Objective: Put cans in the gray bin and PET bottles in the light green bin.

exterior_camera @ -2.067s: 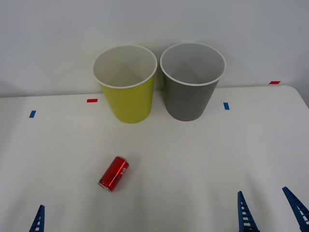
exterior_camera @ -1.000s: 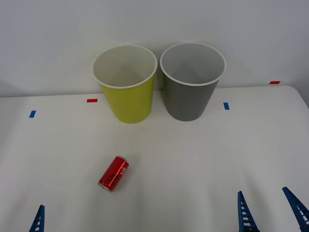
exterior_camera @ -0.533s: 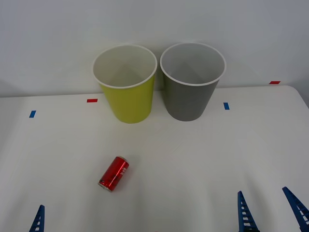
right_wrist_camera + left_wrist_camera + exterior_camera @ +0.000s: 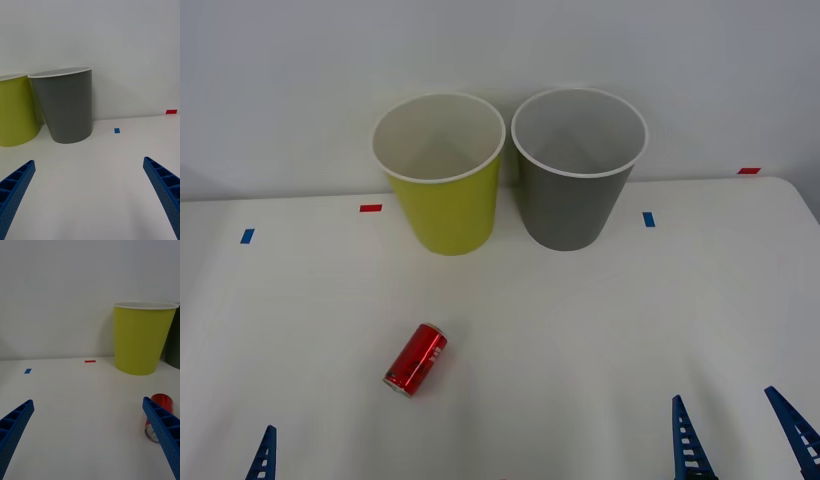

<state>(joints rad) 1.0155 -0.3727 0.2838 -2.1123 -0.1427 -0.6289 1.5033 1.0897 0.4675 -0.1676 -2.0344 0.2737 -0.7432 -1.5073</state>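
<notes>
Front view: white table (image 4: 600, 320) spans the lower frame against a plain pale wall. Tall tapered dark gray bin with white rim (image 4: 577, 170) stands upper centre-right, upright; tall tapered yellow-green bin with white rim (image 4: 442, 175) just left of it, rims near, can't tell if touching. Small shiny red metal can (image 4: 416, 358) lies on its side lower left of centre, well apart from both bins, nothing between. Red tape marks (image 4: 370, 208) and blue tape marks (image 4: 648, 219) sit along the table's far part. Right gripper (image 4: 745, 430) at bottom right edge, blue ribbed fingers spread wide, holding nothing. Left gripper (image 4: 90, 431) fingers wide apart in left wrist view, empty; can beside one finger there.
</notes>
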